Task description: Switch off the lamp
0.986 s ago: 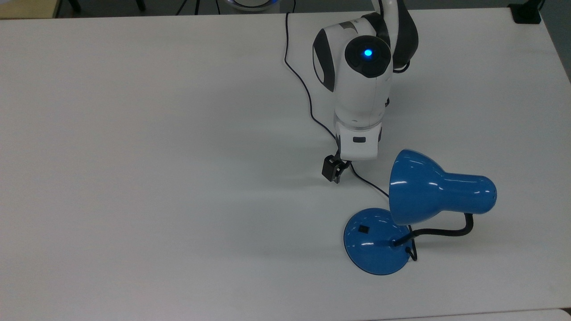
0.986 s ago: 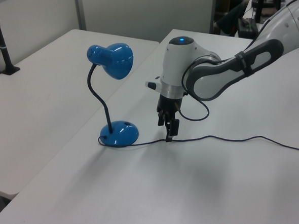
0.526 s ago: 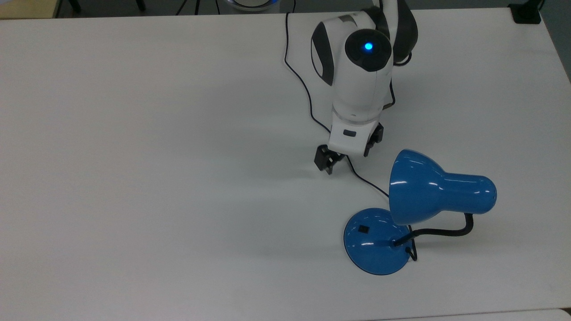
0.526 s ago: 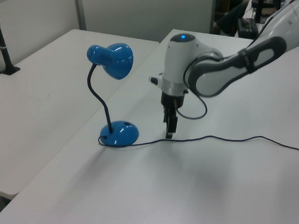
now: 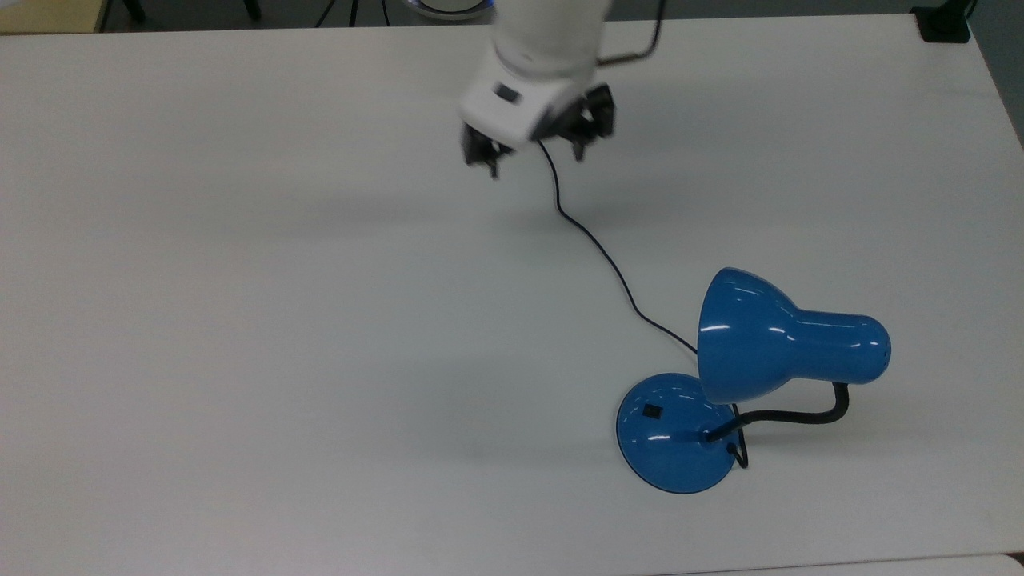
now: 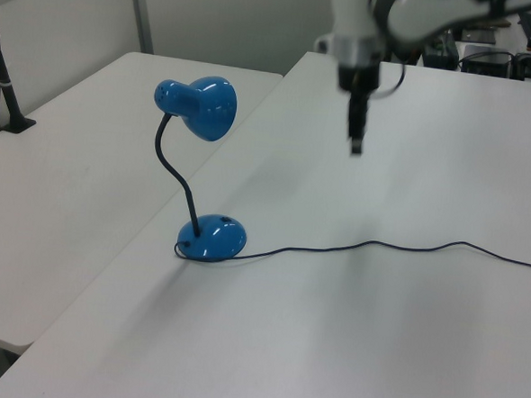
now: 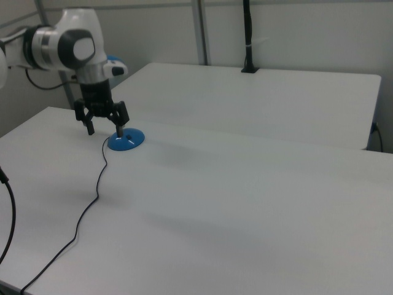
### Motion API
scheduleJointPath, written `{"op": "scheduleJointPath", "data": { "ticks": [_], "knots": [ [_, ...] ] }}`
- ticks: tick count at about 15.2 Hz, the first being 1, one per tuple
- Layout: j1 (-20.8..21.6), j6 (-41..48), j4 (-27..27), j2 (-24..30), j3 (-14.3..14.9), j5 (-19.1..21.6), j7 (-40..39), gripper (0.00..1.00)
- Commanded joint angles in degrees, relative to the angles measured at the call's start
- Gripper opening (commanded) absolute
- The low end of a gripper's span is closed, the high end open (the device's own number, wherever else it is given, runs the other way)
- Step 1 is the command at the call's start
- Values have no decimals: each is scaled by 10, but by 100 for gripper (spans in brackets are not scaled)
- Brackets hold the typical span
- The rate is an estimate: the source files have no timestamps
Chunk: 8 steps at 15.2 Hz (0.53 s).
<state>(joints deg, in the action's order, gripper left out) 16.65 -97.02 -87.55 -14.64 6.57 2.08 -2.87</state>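
The lamp stands on the white table, its glossy blue shade tipped over the round blue base. A small black switch sits on the base, and a black bendable neck joins base and shade. The thin black cord runs from the base toward the top view's upper middle. My gripper hangs open above the cord, far from the lamp. In the left view the gripper is raised well to the right of the lamp's shade. In the right view the gripper hovers in front of the base.
A second white table adjoins on the left view's left, with a black post clamped at its edge. A black clamp sits at the top view's upper right corner. The cord trails across the table toward the left view's right.
The gripper has risen and pulled away from the lamp base toward the top view's upper left. Its fingers have stayed apart. The lamp has not moved.
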Motion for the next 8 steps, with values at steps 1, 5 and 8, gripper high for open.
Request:
{"op": "scheduleJointPath", "data": {
  "ticks": [1, 5, 8],
  "knots": [
    [-54, 67, -12, 65, -7, -35, 24, 100],
    [-108, 68, -11, 80, -15, -34, 19, 100],
    [-116, 71, -11, 88, -13, -36, 23, 100]
  ]
}}
